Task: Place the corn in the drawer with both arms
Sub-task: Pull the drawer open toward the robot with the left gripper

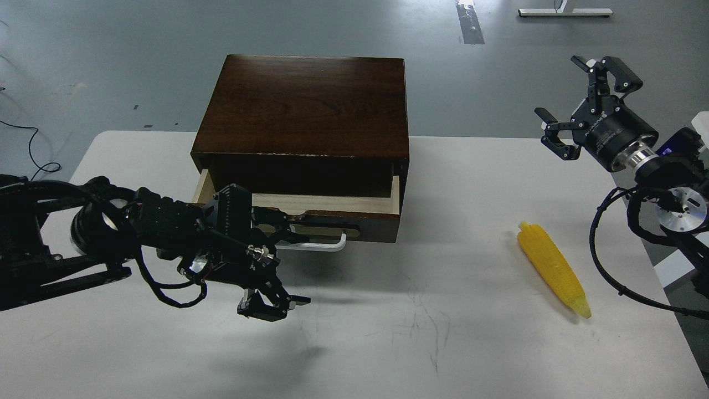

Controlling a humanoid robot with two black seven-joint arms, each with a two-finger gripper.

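Note:
The yellow corn lies on the white table at the right, pale tip towards me. The drawer is partly pulled out of the dark cabinet, and a strip of its pale wood interior shows. My left gripper is open at the drawer's front. Its upper finger reaches in at the white bar handle, and its lower finger hangs over the table. My right gripper is open and empty, raised above the table's far right, well behind the corn.
The cabinet stands at the table's back middle. My right arm's cables hang just right of the corn by the table's right edge. Grey floor lies beyond the table.

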